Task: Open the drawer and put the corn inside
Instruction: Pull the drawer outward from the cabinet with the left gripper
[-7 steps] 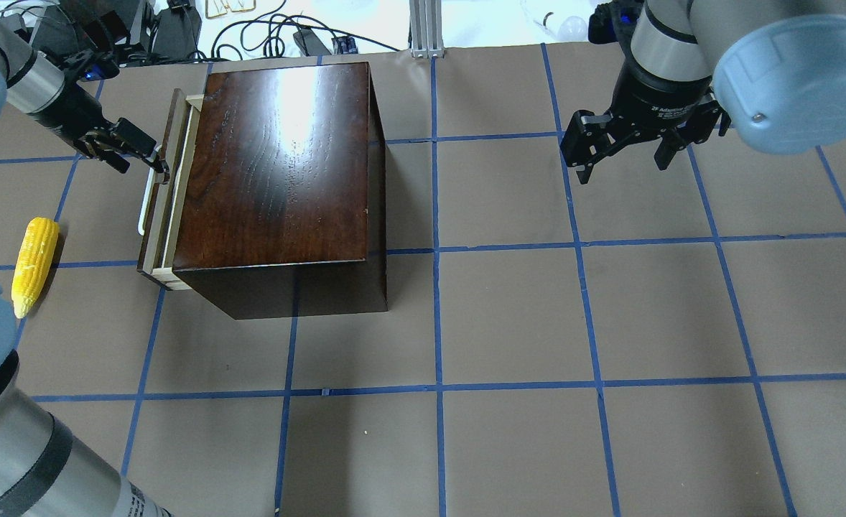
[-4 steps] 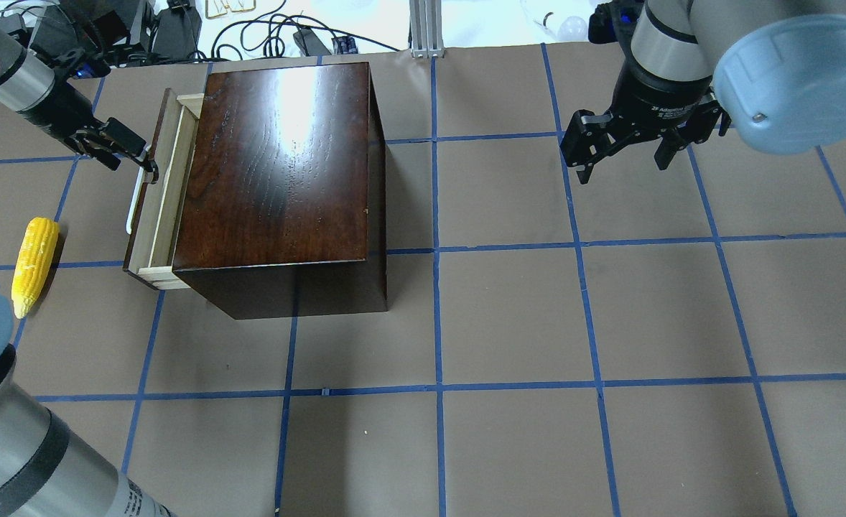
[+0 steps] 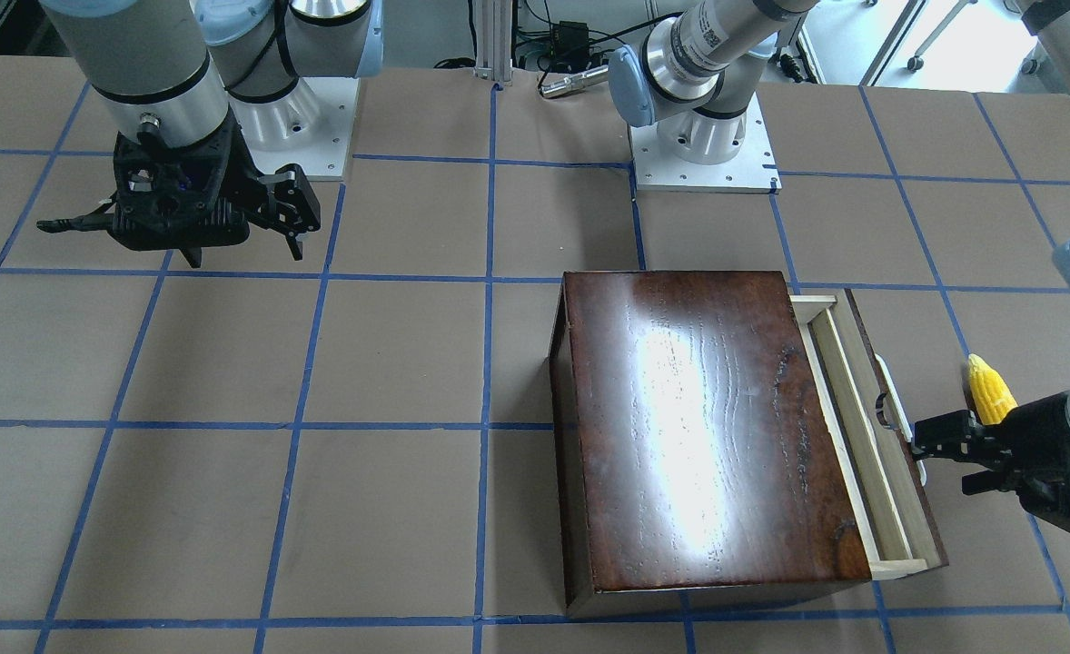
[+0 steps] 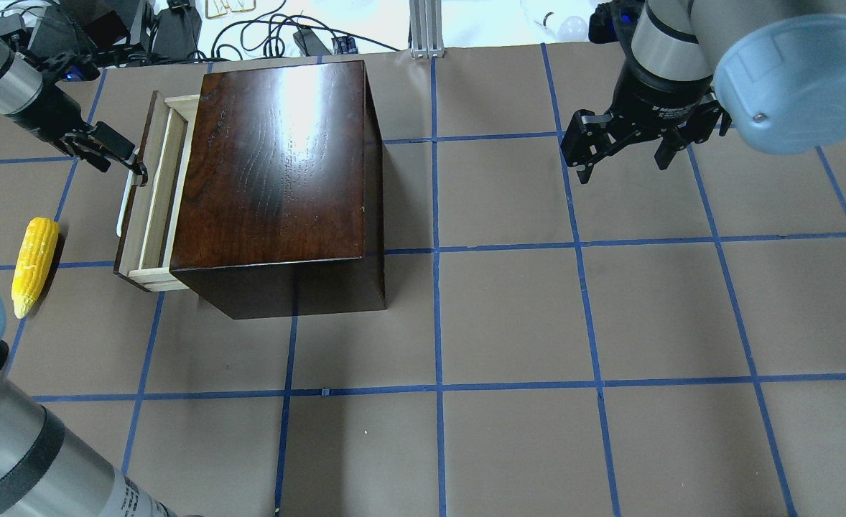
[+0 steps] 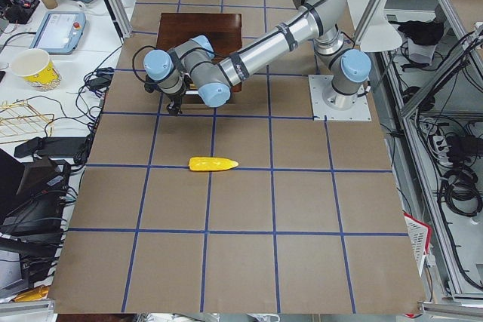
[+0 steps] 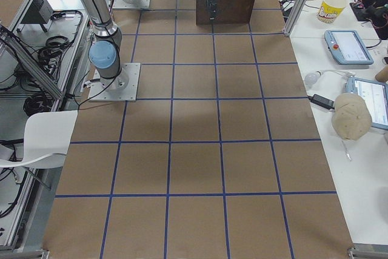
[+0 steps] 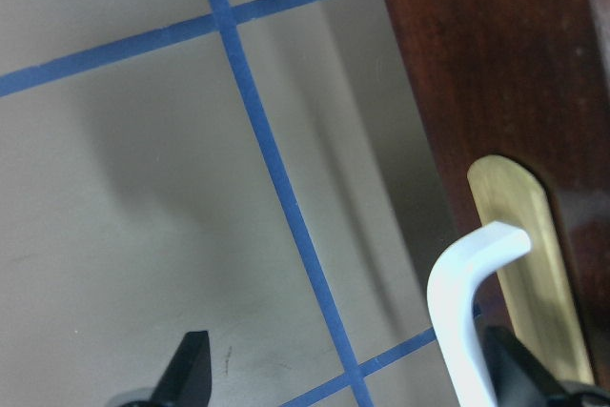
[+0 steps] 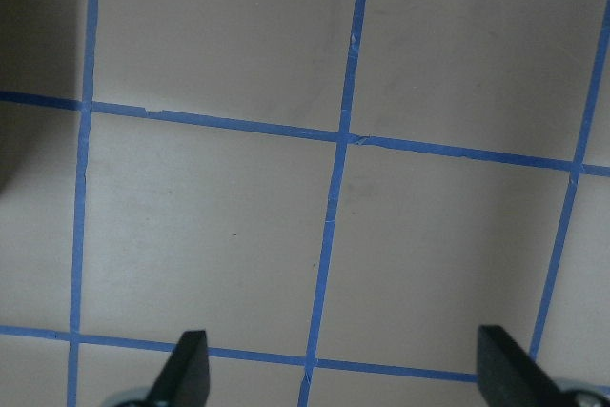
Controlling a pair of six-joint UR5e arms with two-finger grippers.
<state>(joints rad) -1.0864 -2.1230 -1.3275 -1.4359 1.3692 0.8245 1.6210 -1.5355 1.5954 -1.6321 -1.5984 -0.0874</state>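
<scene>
left gripper [image 4: 123,171] is parked right at the front of the drawer [image 4: 151,194], fingers spread wide and not pinched on anything. In the left wrist view the white handle [image 7: 464,316] sits inside the gap, tucked just beside one fingertip [image 7: 510,369], and the other finger is way off over plain brown paper. So it's more hooked than clamped, and I honestly can't tell if the finger actually touches the handle

the drawer itself sticks out part way from the dark glossy box [image 4: 272,158] on the left arm's side. You get a narrow strip of pale wood tray showing between the box and the dark front panel, and the gripper is at the far end of the handle, away from the robot

corn [image 4: 34,262] is not in the drawer. It's lying flat on the table [image 4: 509,316], out past the front panel on the same side, near the drawer but clearly apart from it, tapered tip pointing back toward the robot. Neither gripper is touching it

right gripper [image 4: 624,166] is hanging above the table well apart from the box, on the other side of it. Its fingers are spread too with nothing between them, and its wrist view is just paper and blue tape lines [image 8: 334,197]
</scene>
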